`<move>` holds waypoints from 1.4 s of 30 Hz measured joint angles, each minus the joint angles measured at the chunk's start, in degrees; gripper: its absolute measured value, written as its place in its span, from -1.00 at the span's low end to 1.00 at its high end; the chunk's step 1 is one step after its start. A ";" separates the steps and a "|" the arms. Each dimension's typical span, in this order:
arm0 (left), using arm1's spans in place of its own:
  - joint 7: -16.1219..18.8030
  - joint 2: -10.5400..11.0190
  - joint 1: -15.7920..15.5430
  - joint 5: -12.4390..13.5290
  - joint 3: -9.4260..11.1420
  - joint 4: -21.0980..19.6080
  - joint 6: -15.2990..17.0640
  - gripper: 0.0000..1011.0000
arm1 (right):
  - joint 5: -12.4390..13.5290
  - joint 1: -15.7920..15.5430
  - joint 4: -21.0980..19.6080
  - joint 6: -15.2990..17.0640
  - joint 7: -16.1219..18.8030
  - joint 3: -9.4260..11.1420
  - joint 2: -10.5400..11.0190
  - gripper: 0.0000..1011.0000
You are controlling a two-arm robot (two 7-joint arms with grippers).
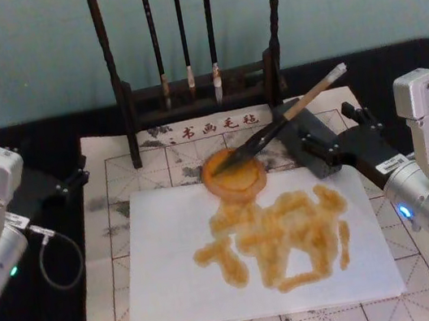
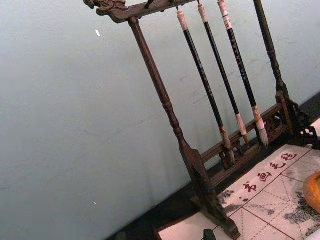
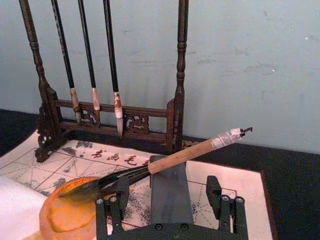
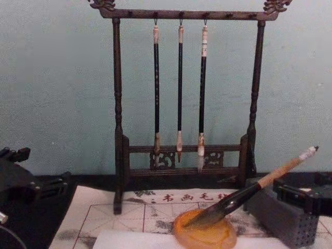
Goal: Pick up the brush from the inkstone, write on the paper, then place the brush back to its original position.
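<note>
The brush (image 1: 289, 115) lies slanted, its dark bristles on the orange inkstone (image 1: 239, 183) and its tan handle propped on a grey block (image 1: 311, 124). My right gripper (image 1: 326, 130) is open just in front of it, one finger on each side of the block. In the right wrist view the brush (image 3: 180, 156) passes above one of the fingers (image 3: 112, 202) without being held. The white paper (image 1: 164, 251) in front of the inkstone carries broad orange-brown strokes. My left gripper (image 1: 76, 180) rests at the mat's left edge, open and holding nothing.
A dark wooden rack (image 4: 118, 104) with three thin hanging brushes (image 4: 180, 88) stands behind the inkstone. A beige gridded mat (image 1: 116, 185) with red characters lies under the paper on the black table. A cable loops beside the left arm (image 1: 58, 261).
</note>
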 joint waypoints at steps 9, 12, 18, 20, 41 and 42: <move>0.00 0.00 0.00 0.00 0.00 0.00 0.00 0.98 | 0.17 -0.04 -0.05 0.06 0.05 0.05 0.00 0.98; 0.00 0.00 0.00 0.00 0.00 0.00 0.00 0.98 | 0.20 -0.05 -0.06 0.08 0.06 0.05 0.00 0.98; 0.00 0.00 0.00 0.00 0.00 0.00 0.00 0.98 | 0.24 -0.05 -0.07 0.11 0.09 0.05 0.00 0.98; 0.00 0.00 0.00 0.00 0.00 0.00 0.00 0.98 | 0.24 -0.05 -0.07 0.11 0.09 0.05 0.00 0.98; 0.00 0.00 0.00 0.00 0.00 0.00 0.00 0.98 | 0.31 -0.05 -0.07 0.13 0.12 0.05 0.00 0.98; 0.00 0.00 0.00 0.00 0.00 0.00 0.00 0.98 | 0.31 -0.05 -0.07 0.13 0.12 0.05 0.00 0.98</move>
